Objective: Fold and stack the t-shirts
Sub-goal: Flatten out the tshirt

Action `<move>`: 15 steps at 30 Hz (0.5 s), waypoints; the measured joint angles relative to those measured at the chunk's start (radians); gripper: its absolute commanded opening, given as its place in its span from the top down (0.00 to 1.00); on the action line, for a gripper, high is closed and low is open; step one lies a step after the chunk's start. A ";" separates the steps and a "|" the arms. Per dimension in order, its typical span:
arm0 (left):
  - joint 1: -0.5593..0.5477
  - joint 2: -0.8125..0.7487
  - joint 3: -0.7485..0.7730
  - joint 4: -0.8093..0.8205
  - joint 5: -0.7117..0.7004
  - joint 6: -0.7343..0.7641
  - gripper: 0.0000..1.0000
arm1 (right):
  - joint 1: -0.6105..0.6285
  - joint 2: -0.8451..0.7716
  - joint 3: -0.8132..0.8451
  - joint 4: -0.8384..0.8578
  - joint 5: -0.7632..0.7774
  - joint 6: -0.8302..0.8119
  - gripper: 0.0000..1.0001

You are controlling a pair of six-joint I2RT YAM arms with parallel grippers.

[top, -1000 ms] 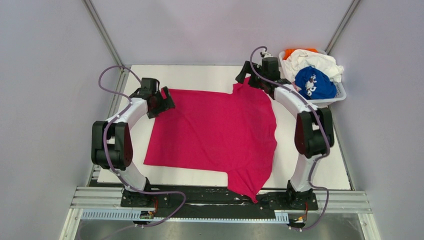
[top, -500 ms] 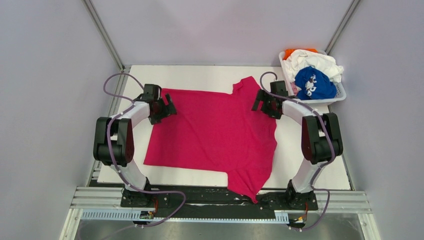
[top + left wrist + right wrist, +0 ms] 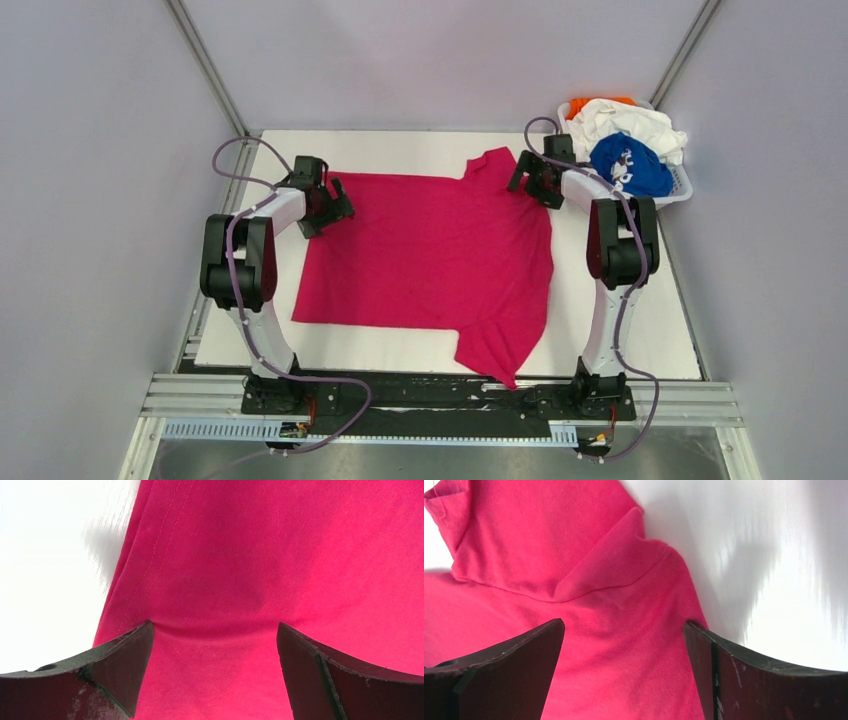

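Now spread almost flat, the magenta t-shirt (image 3: pixel 430 260) covers the middle of the white bench (image 3: pixel 400 145). Its long axis runs left to right, with the stitched hem at the left and the shoulders at the right. One sleeve (image 3: pixel 490 165) points toward the far side, and the other (image 3: pixel 500 355) trails over the near edge.

The left arm (image 3: pixel 270 215) poises the left jaws over the far-left hem corner, and the right arm (image 3: pixel 590 195) poises the right jaws over the far shoulder. Both pairs stand released, holding nothing. Each wrist view shows pink cloth lying under and between the spread fingers (image 3: pixel 125 655) (image 3: pixel 524 650).

Each arm is nearest its own end of the shirt's far edge, so a fold toward the near side would probably start from these two corners.

A second ago the right arm reached beyond the sleeve toward the far side. It has since drawn back and now sits at the sleeve's right edge. The left arm has moved slightly lower, and the shirt's far edge lies straighter than before.

The blue shirt (image 3: pixel 640 170), white shirt (image 3: pixel 630 120) and orange shirt (image 3: pixel 590 103) wait in the basket (image 3: pixel 682 192) at the far right.
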 measured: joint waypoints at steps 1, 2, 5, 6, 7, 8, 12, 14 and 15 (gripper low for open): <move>0.002 0.015 0.021 -0.005 -0.004 -0.006 0.00 | -0.005 0.023 0.033 -0.005 0.000 0.000 0.00; 0.003 0.029 0.038 -0.006 -0.006 -0.010 0.00 | -0.010 0.047 0.072 -0.014 -0.004 0.000 0.00; 0.008 0.074 0.103 -0.025 -0.014 -0.018 0.00 | -0.029 0.124 0.193 -0.038 -0.019 0.000 0.00; 0.009 0.088 0.121 -0.027 -0.016 -0.020 0.00 | -0.037 0.151 0.237 -0.050 -0.029 0.001 0.00; 0.009 0.098 0.136 -0.029 -0.017 -0.021 0.00 | -0.043 0.174 0.274 -0.060 -0.039 0.001 0.00; 0.010 0.109 0.153 -0.034 -0.018 -0.021 0.00 | -0.047 0.195 0.309 -0.070 -0.048 0.001 0.00; 0.010 0.131 0.191 -0.052 -0.019 -0.021 0.00 | -0.055 0.247 0.407 -0.115 -0.066 0.000 0.00; 0.010 0.132 0.196 -0.062 -0.018 -0.020 0.00 | -0.055 0.249 0.415 -0.124 -0.071 -0.006 0.00; 0.010 0.130 0.196 -0.066 -0.016 -0.019 0.00 | -0.055 0.249 0.415 -0.130 -0.072 -0.013 0.00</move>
